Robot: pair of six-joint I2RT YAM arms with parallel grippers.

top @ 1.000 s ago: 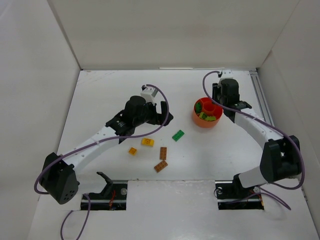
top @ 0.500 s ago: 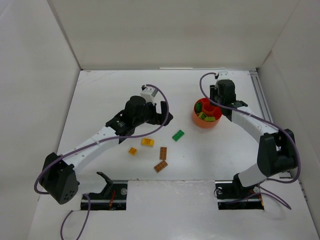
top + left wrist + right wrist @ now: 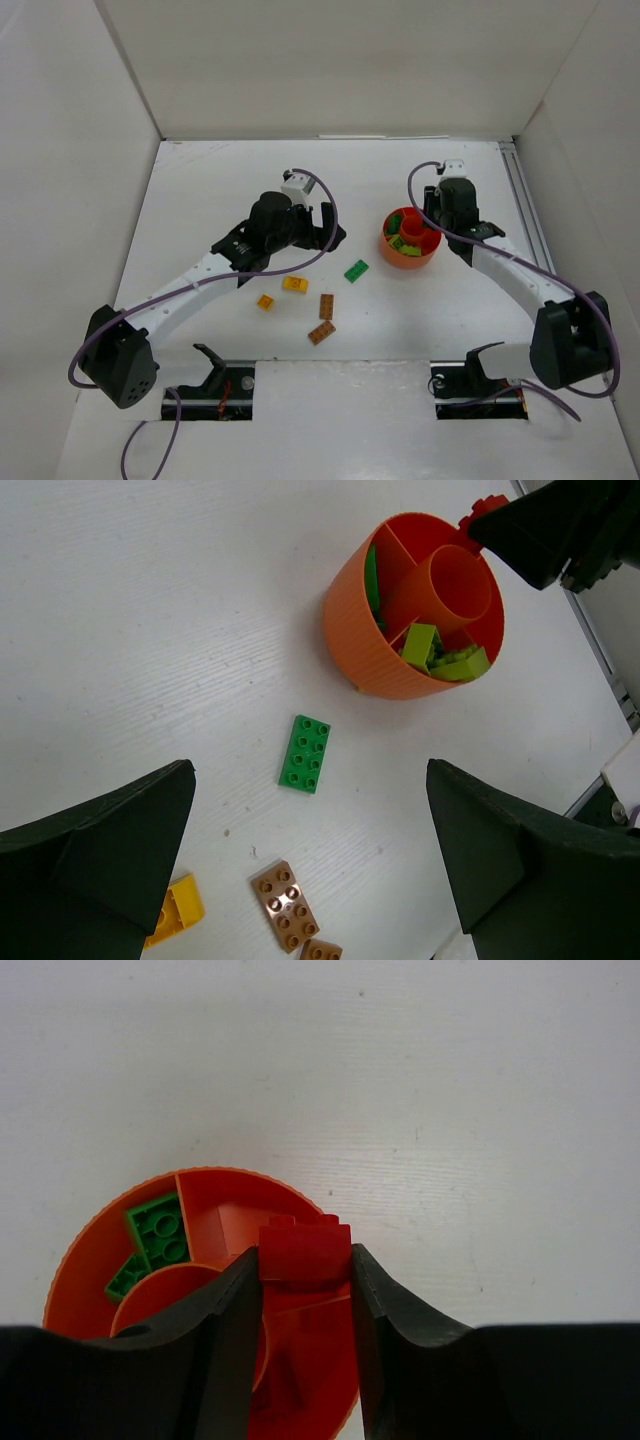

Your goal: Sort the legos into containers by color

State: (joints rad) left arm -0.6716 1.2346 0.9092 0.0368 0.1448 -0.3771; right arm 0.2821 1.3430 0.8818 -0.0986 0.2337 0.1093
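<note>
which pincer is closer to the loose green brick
Left. The left pincer hovers open close by the green studded plastic brick; the right pincer, farther right, grips a red plastic brick over the round orange plastic bowl.

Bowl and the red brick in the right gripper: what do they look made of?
The bowl looks like moulded plastic, orange and fairly matte, with fine ribbing on its outer wall and thin, even dividers inside. The red brick is probably hard plastic: smooth faces with a slight sheen, crisp edges and moulded studs on top.
</note>
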